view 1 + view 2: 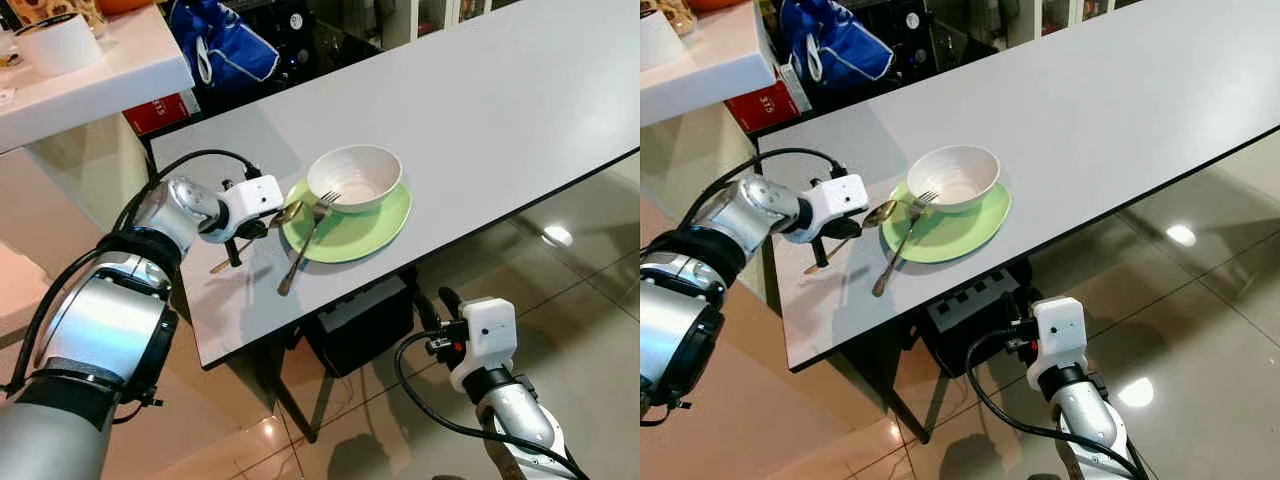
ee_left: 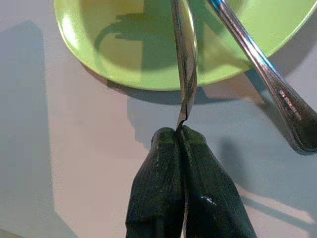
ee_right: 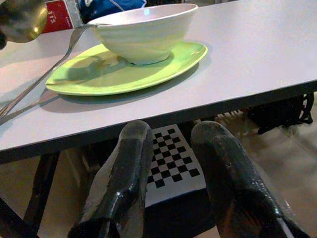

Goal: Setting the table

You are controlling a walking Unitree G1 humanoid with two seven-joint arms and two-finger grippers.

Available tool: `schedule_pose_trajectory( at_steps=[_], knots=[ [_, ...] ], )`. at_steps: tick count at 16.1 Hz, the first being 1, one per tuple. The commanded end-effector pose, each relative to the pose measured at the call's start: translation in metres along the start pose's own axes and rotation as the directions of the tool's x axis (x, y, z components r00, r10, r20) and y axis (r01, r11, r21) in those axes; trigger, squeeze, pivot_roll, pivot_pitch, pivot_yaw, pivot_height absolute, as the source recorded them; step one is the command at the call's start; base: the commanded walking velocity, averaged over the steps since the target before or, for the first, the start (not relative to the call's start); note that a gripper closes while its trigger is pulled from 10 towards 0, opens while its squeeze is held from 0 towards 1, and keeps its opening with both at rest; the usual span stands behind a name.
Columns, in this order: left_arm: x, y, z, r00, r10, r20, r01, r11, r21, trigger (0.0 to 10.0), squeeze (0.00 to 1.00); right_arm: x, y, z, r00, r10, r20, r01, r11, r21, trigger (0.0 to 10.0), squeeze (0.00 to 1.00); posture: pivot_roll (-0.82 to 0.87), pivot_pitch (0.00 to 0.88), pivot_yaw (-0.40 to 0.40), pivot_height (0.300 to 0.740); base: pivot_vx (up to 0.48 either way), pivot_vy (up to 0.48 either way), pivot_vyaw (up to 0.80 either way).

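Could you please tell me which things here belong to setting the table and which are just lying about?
Job: green plate, white bowl, fork, spoon pinched in the left hand.
Lying about: blue bag, red box, white tub.

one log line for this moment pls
left gripper shut on spoon beside green plate | fork leaning on plate rim | bowl on plate | right gripper open, below table edge

A home dining area: a long grey table (image 1: 480,110) on glossy floor tiles (image 1: 590,330), white counter (image 1: 90,75) at ten o'clock, blue bag (image 1: 225,45) at twelve.
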State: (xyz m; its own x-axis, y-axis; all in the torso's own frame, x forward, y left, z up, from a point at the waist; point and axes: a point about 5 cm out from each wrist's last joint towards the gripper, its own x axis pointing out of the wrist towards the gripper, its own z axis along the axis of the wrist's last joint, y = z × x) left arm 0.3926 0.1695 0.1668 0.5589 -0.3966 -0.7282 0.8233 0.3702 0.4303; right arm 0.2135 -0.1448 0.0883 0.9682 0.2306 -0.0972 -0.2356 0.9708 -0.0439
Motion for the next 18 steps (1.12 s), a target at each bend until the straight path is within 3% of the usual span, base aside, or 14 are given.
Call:
schedule_pose_trajectory(
  at_steps=[1,2,4,5,6,14,15,16,18],
  knots=[
    [-0.005,0.008,0.005,0.999,0.044,-0.007,-0.044,0.999,0.017,0.0,0.12,0.0,0.005,0.003,1.0,0.015,0.004,-0.015,1.0,0.002,10.0,0.0,-0.22,0.0,0.233,0.74,0.0,0.0,0.0],
    [-0.003,0.008,0.007,0.998,0.061,-0.004,-0.06,0.998,0.03,0.0,0.75,0.0,0.005,0.003,1.0,0.016,0.005,-0.016,1.0,0.001,10.0,0.0,-0.22,0.0,0.234,0.74,0.0,0.0,0.0],
    [0.0,0.007,0.013,0.997,0.082,0.005,-0.082,0.995,0.054,0.0,0.76,0.0,0.006,0.003,1.0,0.016,0.006,-0.016,1.0,0.001,10.0,0.0,-0.22,0.0,0.235,0.74,0.0,0.0,0.0],
    [0.001,0.006,0.014,0.996,0.087,0.007,-0.088,0.994,0.061,0.0,0.82,0.001,0.006,0.003,1.0,0.017,0.006,-0.017,1.0,0.001,10.0,0.0,-0.22,0.0,0.235,0.74,0.0,0.0,0.0],
    [0.002,0.006,0.016,0.995,0.097,0.011,-0.097,0.993,0.063,0.0,1.0,0.001,0.006,0.003,1.0,0.018,0.006,-0.018,1.0,0.001,10.0,0.0,-0.22,0.0,0.235,0.74,0.0,0.0,0.0],
    [0.01,0.0,0.017,0.992,0.125,-0.01,-0.124,0.989,0.081,0.0,1.0,0.001,0.01,0.002,1.0,0.021,0.007,-0.021,1.0,0.005,10.0,0.0,-0.23,0.0,0.242,0.74,0.0,0.0,0.0],
    [0.01,0.0,0.016,0.993,0.12,-0.021,-0.118,0.989,0.09,2.0,1.0,0.001,0.01,0.002,1.0,0.02,0.007,-0.02,1.0,0.007,10.0,0.0,-0.23,0.0,0.242,0.74,0.0,0.0,0.0],
    [0.01,0.0,0.015,0.991,0.129,-0.025,-0.126,0.987,0.095,8.8,1.0,0.001,0.01,0.002,1.0,0.02,0.007,-0.02,1.0,0.008,10.0,0.0,-0.23,0.0,0.243,0.74,0.0,0.0,0.0],
    [0.01,0.0,0.015,0.991,0.133,-0.026,-0.13,0.987,0.096,9.3,1.0,0.0,0.01,0.002,1.0,0.02,0.006,-0.02,1.0,0.01,10.0,0.0,-0.23,0.0,0.242,0.74,0.0,0.0,0.0]
  ],
)
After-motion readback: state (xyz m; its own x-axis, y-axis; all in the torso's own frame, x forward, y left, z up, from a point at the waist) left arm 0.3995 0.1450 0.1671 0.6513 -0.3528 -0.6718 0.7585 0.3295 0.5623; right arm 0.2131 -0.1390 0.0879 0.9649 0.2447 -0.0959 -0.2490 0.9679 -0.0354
